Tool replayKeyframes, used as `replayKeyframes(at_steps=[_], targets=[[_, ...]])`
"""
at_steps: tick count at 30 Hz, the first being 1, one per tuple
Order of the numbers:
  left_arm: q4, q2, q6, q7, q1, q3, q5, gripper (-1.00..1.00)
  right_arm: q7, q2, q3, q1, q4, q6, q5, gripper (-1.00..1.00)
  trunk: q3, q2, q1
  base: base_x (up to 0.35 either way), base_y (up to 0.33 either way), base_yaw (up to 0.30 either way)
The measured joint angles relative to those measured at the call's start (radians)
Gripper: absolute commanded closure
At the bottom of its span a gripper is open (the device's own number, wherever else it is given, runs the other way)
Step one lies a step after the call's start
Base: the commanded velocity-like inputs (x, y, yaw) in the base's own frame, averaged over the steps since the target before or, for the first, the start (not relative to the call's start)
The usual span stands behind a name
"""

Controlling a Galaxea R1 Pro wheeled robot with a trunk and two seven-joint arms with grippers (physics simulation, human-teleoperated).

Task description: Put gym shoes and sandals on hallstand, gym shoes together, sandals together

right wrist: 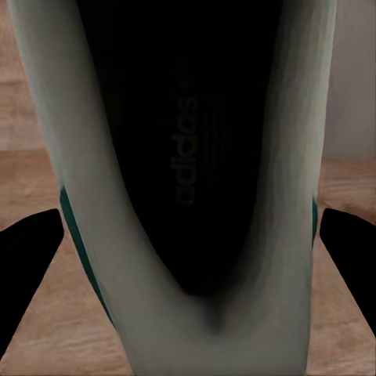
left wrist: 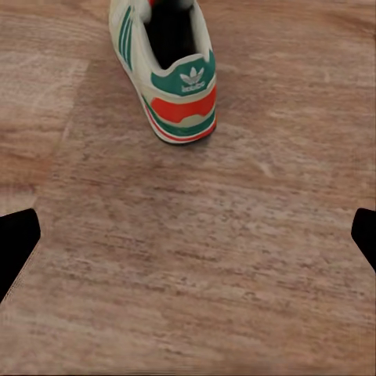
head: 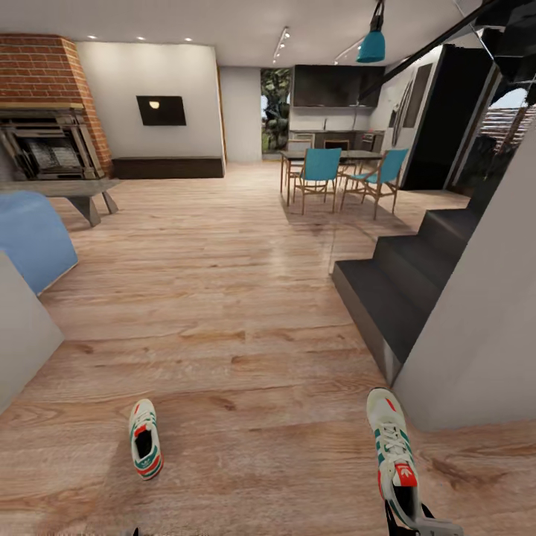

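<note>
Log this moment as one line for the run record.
right claw: around right sneaker | left claw: open, above floor | left sneaker: on floor

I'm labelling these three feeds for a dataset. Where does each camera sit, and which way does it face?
Head view: on the robot's head, facing forward and down over the corridor floor; right gripper at bottom edge.
Left wrist view: on the left arm, facing the floor and the left gym shoe; dark fingertips at the sides.
Right wrist view: close on the right gym shoe; fingertips flank it.
Shared: each shoe also appears in the head view.
</note>
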State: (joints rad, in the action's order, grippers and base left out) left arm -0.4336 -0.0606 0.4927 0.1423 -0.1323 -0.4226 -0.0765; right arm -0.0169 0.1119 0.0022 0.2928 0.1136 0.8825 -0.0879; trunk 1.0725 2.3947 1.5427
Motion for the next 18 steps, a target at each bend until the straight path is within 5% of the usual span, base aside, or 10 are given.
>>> replayKeyframes(at_steps=[11, 18], targets=[[0.000, 0.000, -0.001, 0.000, 0.000, 0.000, 0.001, -1.00, 0.000, 0.000, 0.000, 0.000, 0.000, 0.000, 0.000, 1.00, -0.009, 0.000, 0.000, 0.010, -0.002, 0.267], [0.000, 0.000, -0.001, -0.001, 0.000, 0.000, 0.001, -1.00, 0.000, 0.000, 0.000, 0.000, 0.000, 0.000, 0.000, 1.00, -0.014, 0.000, 0.000, 0.197, -0.128, 0.267]])
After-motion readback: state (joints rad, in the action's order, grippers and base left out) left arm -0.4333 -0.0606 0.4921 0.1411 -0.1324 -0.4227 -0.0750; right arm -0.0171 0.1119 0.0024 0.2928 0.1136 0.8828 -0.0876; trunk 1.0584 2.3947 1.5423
